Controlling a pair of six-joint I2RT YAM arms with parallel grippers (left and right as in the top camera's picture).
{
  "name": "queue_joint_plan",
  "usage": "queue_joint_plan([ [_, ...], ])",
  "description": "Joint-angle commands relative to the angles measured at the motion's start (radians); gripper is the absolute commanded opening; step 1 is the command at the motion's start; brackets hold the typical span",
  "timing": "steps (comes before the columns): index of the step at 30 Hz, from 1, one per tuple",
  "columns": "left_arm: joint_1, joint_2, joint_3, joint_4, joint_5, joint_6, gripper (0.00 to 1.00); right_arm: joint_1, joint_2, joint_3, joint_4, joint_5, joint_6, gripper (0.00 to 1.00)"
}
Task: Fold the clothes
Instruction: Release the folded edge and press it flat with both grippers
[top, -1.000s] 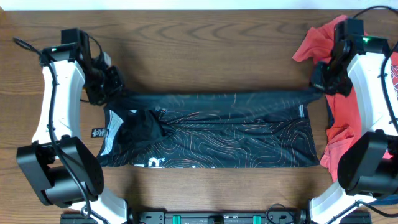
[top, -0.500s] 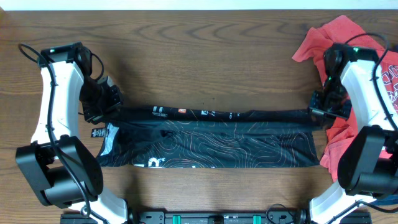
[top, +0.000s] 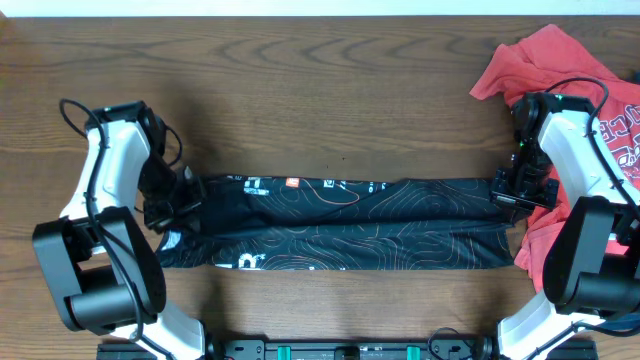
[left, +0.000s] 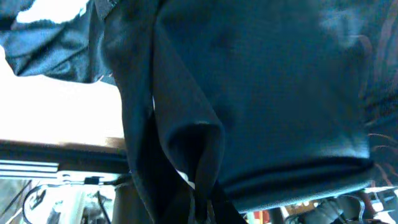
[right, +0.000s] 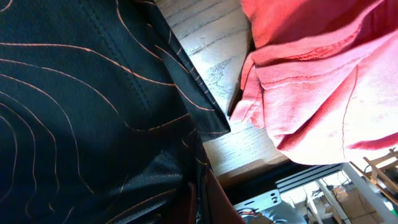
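Over the last 1 second both grippers have come toward the near edge of the table, bringing the far hem of the black shirt with them, so the band of cloth on the table is narrower than it was. The left gripper (top: 178, 205) is closed on the shirt's left end. In the left wrist view the dark fabric bunches into a pinched fold at the bottom centre and covers the fingers. The right gripper (top: 510, 190) is clamped on the right end in the same way, and in the right wrist view the cloth gathers to a point at the bottom of the frame.

Between the 2 grippers the black shirt (top: 340, 225) lies as a long, low strip across the near half of the table (top: 320, 90). Its upper layer is folded forward over the lower one. Thin orange and white contour lines run across it, small logos show along the folded top edge, and white lettering peeks out at the lower left.

The red T-shirt (top: 560, 60) sits crumpled at the right edge of the table, partly under the right arm. In the right wrist view it lies just beside the black shirt's end, with a wedge of bare wood between them.
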Motion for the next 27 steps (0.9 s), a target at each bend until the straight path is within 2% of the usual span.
queue_joint_plan([
  [1, 0.000, -0.011, -0.021, -0.005, -0.047, 0.013, 0.12, -0.003, -0.005, -0.003, -0.014, 0.055, -0.010, 0.23],
  [2, 0.000, -0.011, -0.021, -0.008, -0.050, 0.013, 0.30, -0.003, -0.005, -0.003, -0.023, 0.056, -0.010, 0.31],
  [3, 0.000, -0.011, -0.021, -0.008, -0.050, 0.012, 0.55, -0.003, -0.005, -0.003, -0.028, 0.061, -0.011, 0.33],
  [4, 0.000, -0.011, -0.021, -0.008, -0.050, 0.009, 0.74, -0.003, -0.005, -0.003, -0.029, 0.065, -0.010, 0.33],
  [5, 0.000, -0.011, -0.021, -0.006, -0.050, 0.009, 0.76, -0.004, -0.005, -0.003, -0.029, 0.065, -0.010, 0.33],
  [9, 0.000, -0.011, -0.007, 0.014, -0.049, 0.006, 0.76, -0.013, -0.005, -0.003, -0.027, 0.064, -0.011, 0.35],
  [14, 0.000, -0.011, 0.013, 0.069, 0.019, -0.016, 0.77, -0.030, -0.005, -0.011, 0.002, 0.060, -0.012, 0.42],
  [18, -0.008, -0.011, 0.013, 0.117, 0.042, -0.016, 0.77, -0.043, -0.005, -0.037, 0.033, -0.031, -0.105, 0.47],
  [21, -0.028, -0.011, 0.013, 0.137, 0.048, -0.014, 0.77, -0.050, -0.005, -0.085, 0.094, -0.104, -0.175, 0.56],
  [27, -0.077, -0.011, 0.009, 0.163, 0.048, -0.013, 0.77, -0.053, -0.005, -0.207, 0.220, -0.125, -0.194, 0.57],
])
